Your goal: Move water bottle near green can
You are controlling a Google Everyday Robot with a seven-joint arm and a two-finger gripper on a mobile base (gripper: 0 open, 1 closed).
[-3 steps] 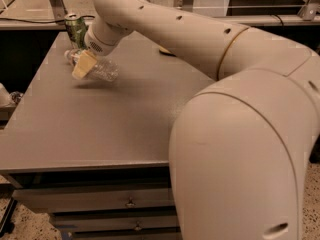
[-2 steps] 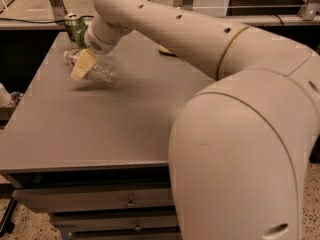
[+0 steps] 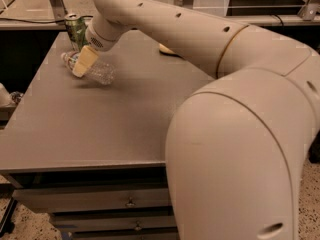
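The water bottle (image 3: 100, 73) is clear ribbed plastic and lies on its side at the far left of the grey table (image 3: 90, 129), its cap end pointing left. The green can (image 3: 76, 30) stands upright just behind it at the table's back left corner, a short gap away. My gripper (image 3: 82, 63) reaches down from the long cream arm and sits over the bottle's neck end, covering part of it. The rest of the bottle sticks out to the right of the gripper.
A pale object (image 3: 167, 49) lies at the back of the table, partly hidden by my arm. My arm's bulky body (image 3: 240, 149) fills the right side of the view. Drawers (image 3: 130, 201) sit under the table front. A white thing (image 3: 4, 95) is off the left edge.
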